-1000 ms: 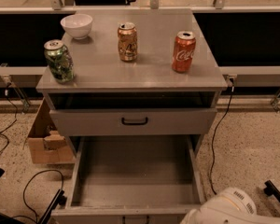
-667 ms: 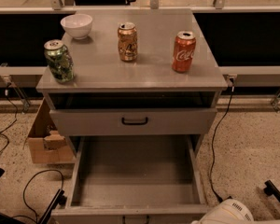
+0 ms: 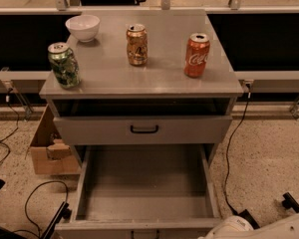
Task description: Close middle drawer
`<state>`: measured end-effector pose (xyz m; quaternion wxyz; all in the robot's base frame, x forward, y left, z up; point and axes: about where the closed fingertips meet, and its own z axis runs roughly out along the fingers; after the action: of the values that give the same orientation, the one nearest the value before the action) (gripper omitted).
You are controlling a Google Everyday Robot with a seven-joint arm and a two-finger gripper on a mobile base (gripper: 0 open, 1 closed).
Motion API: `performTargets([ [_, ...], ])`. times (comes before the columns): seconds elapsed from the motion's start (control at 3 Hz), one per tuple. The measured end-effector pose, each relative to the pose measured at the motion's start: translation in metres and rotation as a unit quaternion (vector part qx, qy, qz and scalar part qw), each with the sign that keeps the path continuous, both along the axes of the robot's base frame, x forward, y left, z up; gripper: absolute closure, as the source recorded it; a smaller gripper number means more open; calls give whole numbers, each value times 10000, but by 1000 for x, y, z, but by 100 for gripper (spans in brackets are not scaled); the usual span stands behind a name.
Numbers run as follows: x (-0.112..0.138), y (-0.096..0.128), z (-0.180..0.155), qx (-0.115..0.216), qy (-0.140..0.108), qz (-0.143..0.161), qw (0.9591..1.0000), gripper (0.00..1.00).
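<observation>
White arm [image 3: 233, 228] is sinking lower at the bottom-right corner, middle drawer [image 3: 144, 188] is still standing fully open; gripper is staying out of view, grip state untellable.

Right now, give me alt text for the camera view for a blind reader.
The wide, shallow middle drawer of a grey metal cabinet stands pulled out, empty, below the top drawer. On top sit a white bowl, green can, gold can and red can. A white robot arm shows bottom right; its gripper is out of view.
</observation>
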<state>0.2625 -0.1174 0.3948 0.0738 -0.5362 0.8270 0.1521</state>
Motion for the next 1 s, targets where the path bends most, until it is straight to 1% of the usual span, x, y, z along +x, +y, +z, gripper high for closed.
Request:
performTargets([
  [0.33, 25, 18, -23, 280, -116, -9, 9995, 100],
  [0.67, 81, 45, -31, 516, -481, 55, 9975, 100],
  [1.0, 81, 45, -31, 516, -481, 56, 9975, 100],
])
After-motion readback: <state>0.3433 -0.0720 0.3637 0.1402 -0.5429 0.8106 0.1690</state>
